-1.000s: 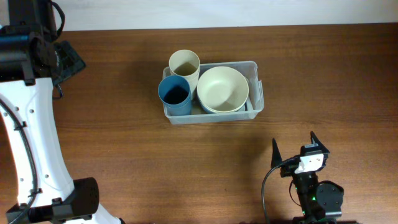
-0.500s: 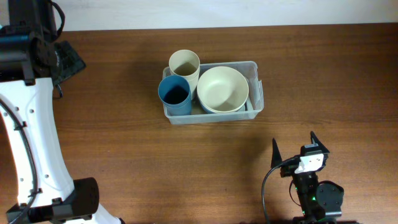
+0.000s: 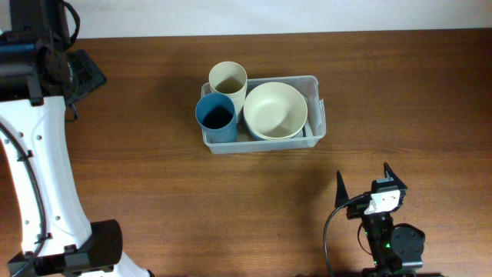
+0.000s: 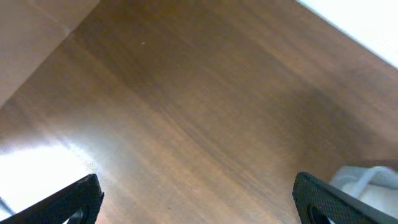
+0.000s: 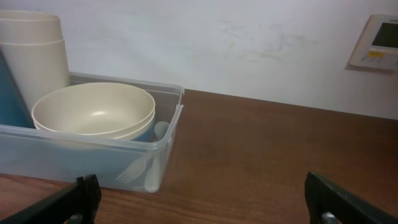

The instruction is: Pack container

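I see the container (image 3: 261, 146) in the middle of the table (image 3: 154, 192), a bit toward the far side. The cream cup (image 3: 227, 80) and the blue cup (image 3: 216, 117) stand up side by side at its left end. The cream bowl (image 3: 275, 110) fills the rest, so it all fits snug. Under the bowl I think there is a white fork (image 5: 130, 173), but the plastic wall blurs it. To me the packing looks done. My right gripper (image 3: 363, 171) sits low near the front edge, well apart from the container, pointing at it with fingers wide apart and nothing in them. My left gripper (image 4: 196, 185) is far off at the left back corner, looking down at bare wood, fingers also wide apart and empty
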`<state>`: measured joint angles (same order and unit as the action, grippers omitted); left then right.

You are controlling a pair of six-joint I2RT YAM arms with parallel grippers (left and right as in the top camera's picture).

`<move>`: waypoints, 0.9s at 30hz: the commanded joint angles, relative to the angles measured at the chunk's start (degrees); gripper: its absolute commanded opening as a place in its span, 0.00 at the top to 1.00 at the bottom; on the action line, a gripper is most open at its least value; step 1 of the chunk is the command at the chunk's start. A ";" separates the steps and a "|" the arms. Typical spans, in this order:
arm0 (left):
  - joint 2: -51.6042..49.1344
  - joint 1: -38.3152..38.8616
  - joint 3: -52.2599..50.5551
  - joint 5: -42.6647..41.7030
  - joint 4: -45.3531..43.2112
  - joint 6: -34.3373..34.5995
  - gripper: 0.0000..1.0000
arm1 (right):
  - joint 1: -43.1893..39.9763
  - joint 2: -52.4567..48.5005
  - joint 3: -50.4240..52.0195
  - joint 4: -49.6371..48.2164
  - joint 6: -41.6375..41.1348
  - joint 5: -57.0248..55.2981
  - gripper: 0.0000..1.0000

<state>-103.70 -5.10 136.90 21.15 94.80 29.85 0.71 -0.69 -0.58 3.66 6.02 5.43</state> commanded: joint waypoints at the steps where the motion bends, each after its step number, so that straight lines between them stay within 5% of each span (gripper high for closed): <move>1: 2.69 2.71 -3.08 -1.92 -5.44 -1.92 0.00 | -0.39 0.48 0.26 0.39 -0.04 0.13 0.01; 9: 14.03 13.18 -29.03 -4.15 -37.53 -20.81 0.00 | -0.39 0.48 0.26 0.39 -0.04 0.15 0.01; 27: 52.63 13.18 -94.73 -14.05 -84.28 -30.77 0.00 | -0.42 0.48 0.26 0.39 -0.04 0.13 0.02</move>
<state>-56.95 8.91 48.86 9.17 12.99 2.26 0.71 -0.69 -0.58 3.66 6.04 5.43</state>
